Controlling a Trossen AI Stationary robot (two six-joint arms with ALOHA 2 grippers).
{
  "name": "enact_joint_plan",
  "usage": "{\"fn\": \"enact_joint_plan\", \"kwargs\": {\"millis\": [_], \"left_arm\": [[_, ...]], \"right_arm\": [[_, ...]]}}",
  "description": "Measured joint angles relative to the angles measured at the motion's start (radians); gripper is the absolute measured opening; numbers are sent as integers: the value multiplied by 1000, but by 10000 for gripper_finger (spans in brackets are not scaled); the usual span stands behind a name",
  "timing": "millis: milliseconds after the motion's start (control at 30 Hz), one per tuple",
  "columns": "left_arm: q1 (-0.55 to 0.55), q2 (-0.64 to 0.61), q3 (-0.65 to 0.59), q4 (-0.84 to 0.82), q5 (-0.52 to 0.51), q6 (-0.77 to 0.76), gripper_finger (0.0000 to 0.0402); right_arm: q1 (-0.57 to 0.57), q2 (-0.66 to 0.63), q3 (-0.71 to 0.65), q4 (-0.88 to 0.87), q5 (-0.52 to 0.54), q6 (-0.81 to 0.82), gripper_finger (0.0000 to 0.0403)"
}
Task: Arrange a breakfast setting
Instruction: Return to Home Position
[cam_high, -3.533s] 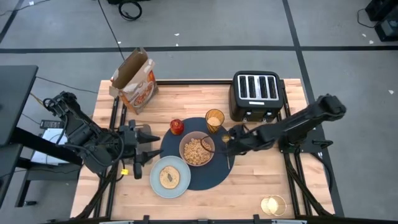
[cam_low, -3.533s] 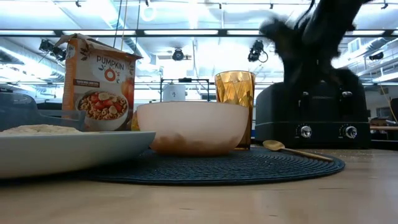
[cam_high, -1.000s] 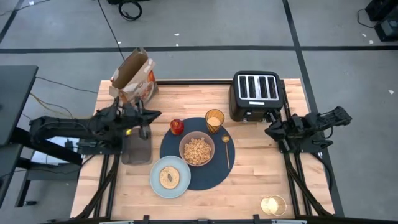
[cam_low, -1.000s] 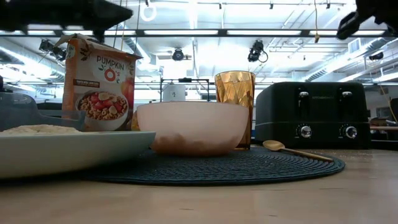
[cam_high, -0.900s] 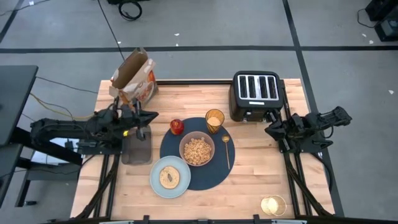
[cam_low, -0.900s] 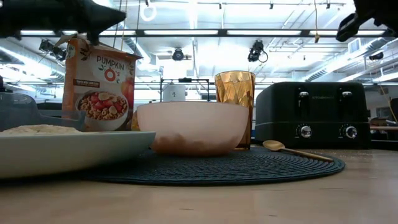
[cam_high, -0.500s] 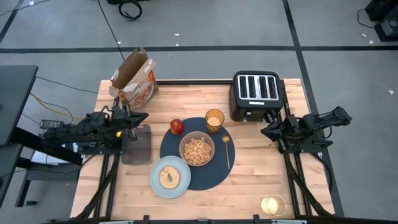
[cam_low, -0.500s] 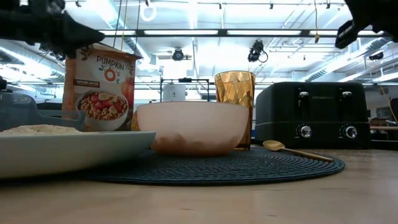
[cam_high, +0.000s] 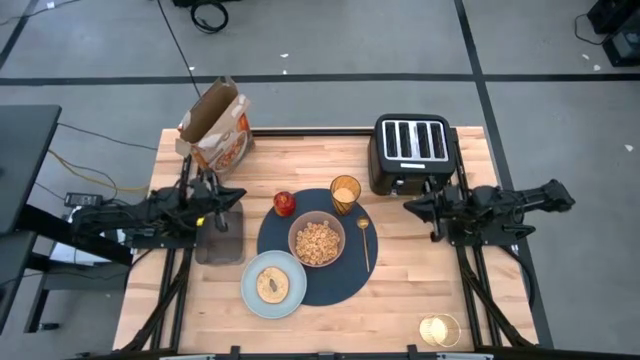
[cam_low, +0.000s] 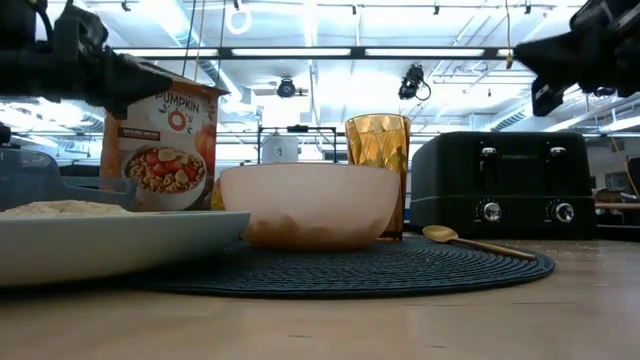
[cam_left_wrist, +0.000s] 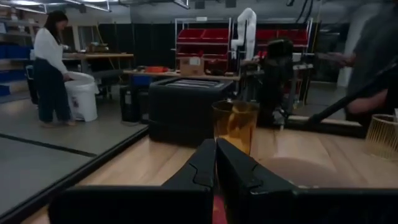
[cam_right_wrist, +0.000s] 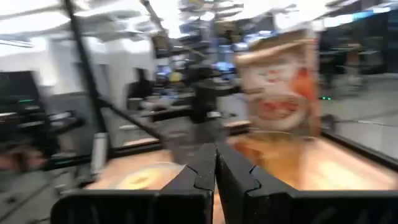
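The left pincer (cam_high: 238, 193), fingers pressed together and empty, hangs near the bench's (cam_high: 410, 300) 9 o'clock edge, by a grey tub (cam_high: 220, 238). The box (cam_low: 158, 135) reads "PUMPKIN O's". The bowl (cam_high: 317, 240) sits mid-placemat (cam_high: 340, 282). Around it are the plate (cam_high: 249, 300) with bagel (cam_high: 273, 285) at 7 o'clock, apple (cam_high: 285, 204) at 10, cup (cam_high: 345, 191) at 1 and spoon (cam_high: 365, 240) at 3. The toaster (cam_high: 413, 152) stands at 2. The right pincer (cam_high: 408, 205), likewise closed and empty, hangs towards 3 o'clock. In the low view the bowl hides the apple.

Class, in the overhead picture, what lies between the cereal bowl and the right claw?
The gold spoon, on the navy placemat, shown in the high view.
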Motion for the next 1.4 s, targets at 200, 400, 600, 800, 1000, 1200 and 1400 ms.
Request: {"fn": "enact_joint_plan", "kwargs": {"millis": [200,400,600,800,1000,1200,1400], "left_arm": [[0,6,-23,-11,1,5,20],[3,41,-23,-16,-4,95,20],[3,72,-23,-13,-6,47,20],[3,74,-24,14,-12,47,20],[3,74,-25,15,-11,47,20],[3,74,-25,20,-10,46,20],[3,74,-25,21,-10,46,20]], "right_arm": [[-118,0,0,-39,75,-21,20],[-212,0,0,-79,-83,-43,18],[-240,0,0,-167,-132,-62,18],[-240,14,0,-164,-144,-192,18],[-239,14,0,-165,-144,-153,18],[-239,14,0,-165,-141,-152,18],[-239,14,0,-165,-141,-152,18]]}}
